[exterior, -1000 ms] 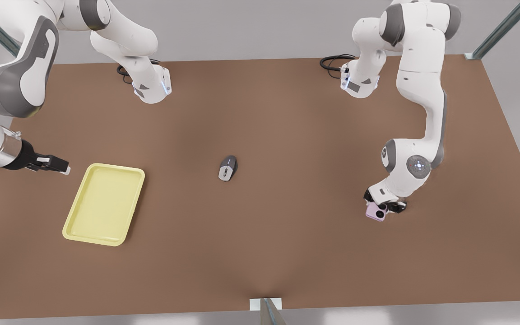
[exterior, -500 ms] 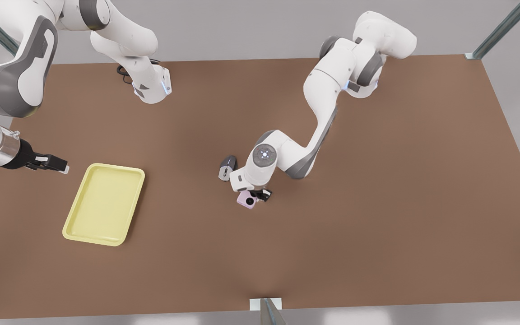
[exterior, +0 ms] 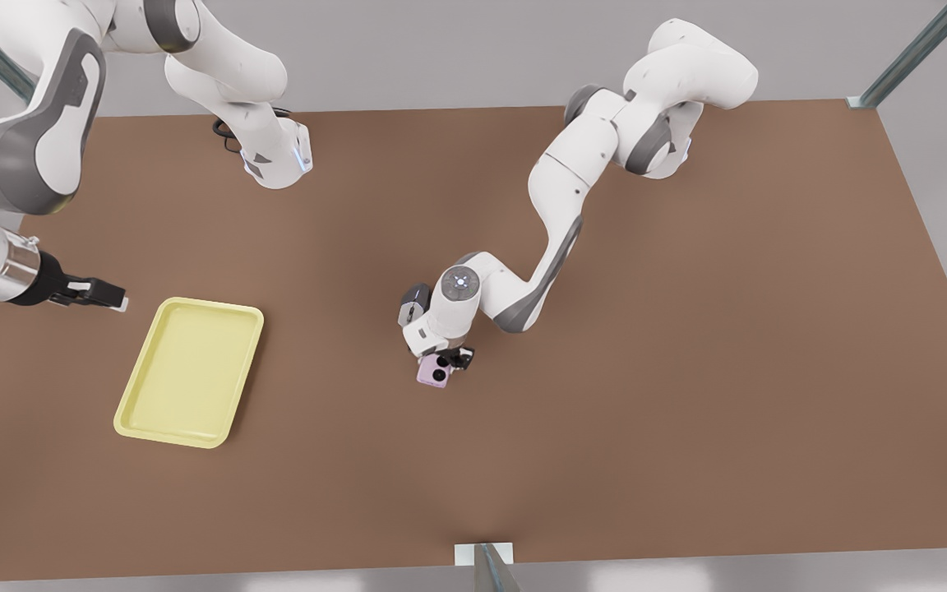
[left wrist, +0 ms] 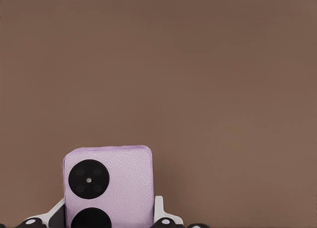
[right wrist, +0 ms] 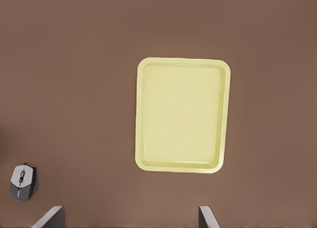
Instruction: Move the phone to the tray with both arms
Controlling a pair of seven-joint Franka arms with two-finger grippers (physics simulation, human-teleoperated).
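The pale pink phone (exterior: 432,374) with two black camera circles sits in my left gripper (exterior: 444,363), which is shut on it near the table's middle, just in front of the mouse. In the left wrist view the phone (left wrist: 110,178) stands between the fingers (left wrist: 159,210) above bare brown table. The pale yellow tray (exterior: 190,370) lies flat at the front view's left, with nothing in it. My right gripper (exterior: 105,294) hovers open beyond the tray's far left corner. The right wrist view looks down on the tray (right wrist: 181,119), with the two fingertips (right wrist: 207,217) wide apart.
A grey-and-silver computer mouse (exterior: 414,302) lies at the table's centre, partly covered by the left arm's wrist; the mouse (right wrist: 23,182) also lies off to one side of the tray. The brown table (exterior: 687,411) stretches wide between phone and tray.
The left arm swung the phone from the front view's right side to the centre beside the mouse, then a bit nearer the tray. The right gripper barely shifted.
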